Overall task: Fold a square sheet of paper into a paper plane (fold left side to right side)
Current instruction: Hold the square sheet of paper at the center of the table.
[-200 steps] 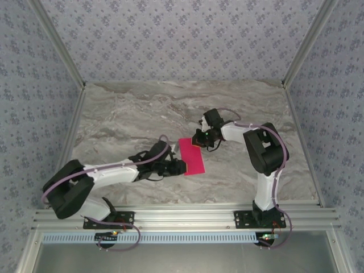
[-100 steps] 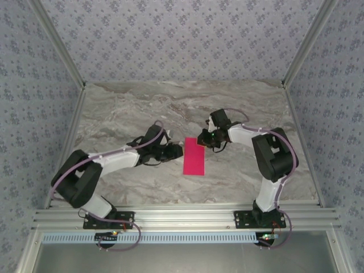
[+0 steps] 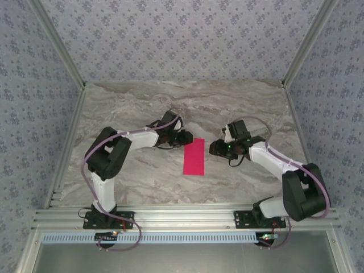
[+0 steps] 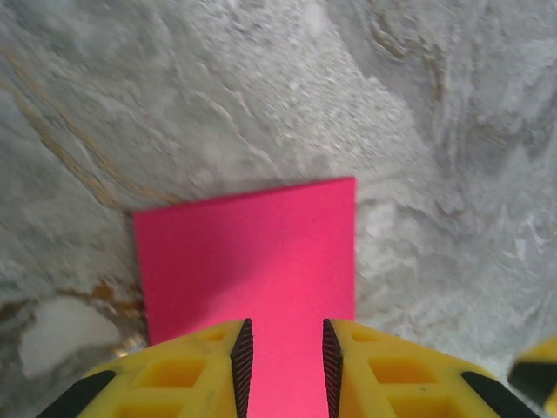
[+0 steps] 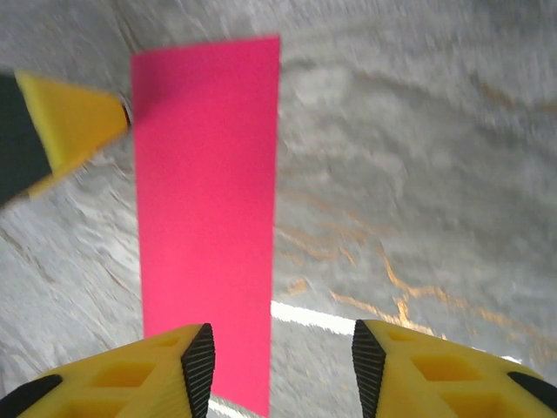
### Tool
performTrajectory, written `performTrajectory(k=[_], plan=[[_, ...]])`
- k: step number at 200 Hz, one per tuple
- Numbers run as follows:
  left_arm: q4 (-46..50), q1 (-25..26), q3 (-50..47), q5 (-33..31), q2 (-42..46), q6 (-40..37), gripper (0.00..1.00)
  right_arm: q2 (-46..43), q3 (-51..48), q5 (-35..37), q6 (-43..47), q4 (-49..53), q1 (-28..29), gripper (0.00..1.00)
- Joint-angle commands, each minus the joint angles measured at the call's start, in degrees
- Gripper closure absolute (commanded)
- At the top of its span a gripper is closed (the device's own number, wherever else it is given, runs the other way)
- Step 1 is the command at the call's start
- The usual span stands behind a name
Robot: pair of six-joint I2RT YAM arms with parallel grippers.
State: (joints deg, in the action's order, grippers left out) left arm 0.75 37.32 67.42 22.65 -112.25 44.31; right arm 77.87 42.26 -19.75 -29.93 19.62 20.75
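Magenta paper, the square sheet of paper [image 3: 194, 157], lies flat on the marble table [image 3: 131, 108] as a narrow upright strip at the middle of the top view. This suggests the left-to-right fold is laid over and the step in hand is setting its crease.

To do that well, I judge that one end should stay pinned while the other gripper presses along the long folded edge in a single slow pass. The pressure should be straight down, so the two layers do not slide apart. Any skew in the free edges is better corrected before pressing hard, since thin paper keeps a wrong crease.

The left gripper [image 3: 186, 137] sits at the strip's upper left corner in the top view. In its own wrist view the jaws stand a little apart with nothing visibly clamped, and the paper [image 4: 248, 252] runs up from under the left gripper [image 4: 283, 348] to mid-frame.

The right gripper [image 3: 215, 149] is released, jaws wide, just right of the strip's upper part and apart from it. In the right wrist view the paper [image 5: 204, 200] fills the left centre. Its lower end reaches the left-hand pad of the right gripper [image 5: 283, 361], and whether they touch I cannot tell.
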Motion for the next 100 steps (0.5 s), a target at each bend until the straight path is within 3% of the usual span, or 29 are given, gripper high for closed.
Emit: performTrajectory(k=[1, 49, 100], plan=[[4.6, -0.5, 4.1, -1.5, -2.4, -3.2, 0.71, -2.8, -2.4, -0.6, 0.2, 3.3, -0.1, 0.48], [6.8, -0.5, 4.6, -2.9, -4.5, -3.7, 0.71, -3.2, -4.4, -5.4, -2.3, 1.4, 0.1, 0.43], [6.1, -0.5, 1.5, -3.3, -3.9, -3.5, 0.71, 0.8, -3.8, -9.3, -8.5, -3.1, 0.6, 0.47]])
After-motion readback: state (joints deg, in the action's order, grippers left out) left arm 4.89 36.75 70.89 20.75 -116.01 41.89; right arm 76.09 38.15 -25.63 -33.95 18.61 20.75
